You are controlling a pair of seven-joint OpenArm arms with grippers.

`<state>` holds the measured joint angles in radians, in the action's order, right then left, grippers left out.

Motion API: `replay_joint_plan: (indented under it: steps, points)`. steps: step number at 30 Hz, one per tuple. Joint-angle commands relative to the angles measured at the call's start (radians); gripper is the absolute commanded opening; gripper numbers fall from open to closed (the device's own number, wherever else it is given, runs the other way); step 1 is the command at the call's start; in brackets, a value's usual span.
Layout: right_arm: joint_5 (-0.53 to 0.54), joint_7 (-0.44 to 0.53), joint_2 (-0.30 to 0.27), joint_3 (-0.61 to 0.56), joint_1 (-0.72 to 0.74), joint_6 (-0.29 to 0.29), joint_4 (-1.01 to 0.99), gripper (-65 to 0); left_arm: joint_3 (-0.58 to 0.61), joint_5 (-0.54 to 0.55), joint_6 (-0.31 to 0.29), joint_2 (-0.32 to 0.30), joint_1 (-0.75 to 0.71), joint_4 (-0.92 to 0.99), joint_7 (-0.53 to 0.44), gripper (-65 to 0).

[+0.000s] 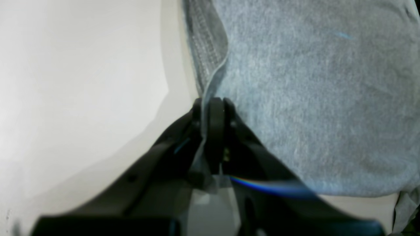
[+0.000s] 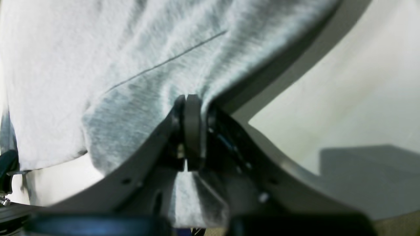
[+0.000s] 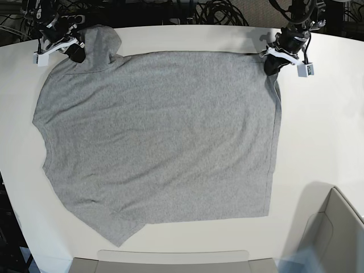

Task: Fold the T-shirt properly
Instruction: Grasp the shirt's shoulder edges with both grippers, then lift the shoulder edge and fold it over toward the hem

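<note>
On the white table [image 3: 318, 131], only the near part of the T-shirt [image 3: 159, 136] lies, its far edge held up, plain side up, lettering hidden.
Its long axis runs across the base view. Left gripper [image 1: 213, 108] and right gripper [image 2: 190, 101] each pinch a far corner, jaws closed on cloth.

Even, bright overhead light fills the base view, sharp throughout. Both wrist views are soft and blurred, the black gripper bodies at 6 o'clock out of focus. A rainbow flare streaks the left wrist view near 5 o'clock.
</note>
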<state>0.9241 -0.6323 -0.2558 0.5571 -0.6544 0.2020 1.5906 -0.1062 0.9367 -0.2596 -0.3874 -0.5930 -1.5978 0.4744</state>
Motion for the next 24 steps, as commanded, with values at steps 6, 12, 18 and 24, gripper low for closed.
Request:
replay_joint_plan:
  steps: [6,12,18,24]
  points:
    - [-0.046,-0.059,0.01,0.071,-0.061,-0.029,0.092,-65.0,-0.105,-0.012,0.012,0.001,-0.071,-0.111,0.028,-65.0]
    - [-0.046,-0.06,0.016,0.159,-0.087,-0.028,0.158,-65.0,-0.149,-0.012,0.012,0.001,-0.104,-0.154,0.028,-65.0]
    - [-0.046,-0.06,0.014,0.194,-0.1,-0.028,0.185,-65.0,-0.183,-0.012,0.012,0.001,-0.15,-0.174,-0.016,-65.0]
    - [-0.046,-0.064,-0.013,0.188,-0.067,-0.031,0.224,-65.0,-0.191,-0.12,0.047,0.001,-0.143,-0.252,-0.012,-65.0]
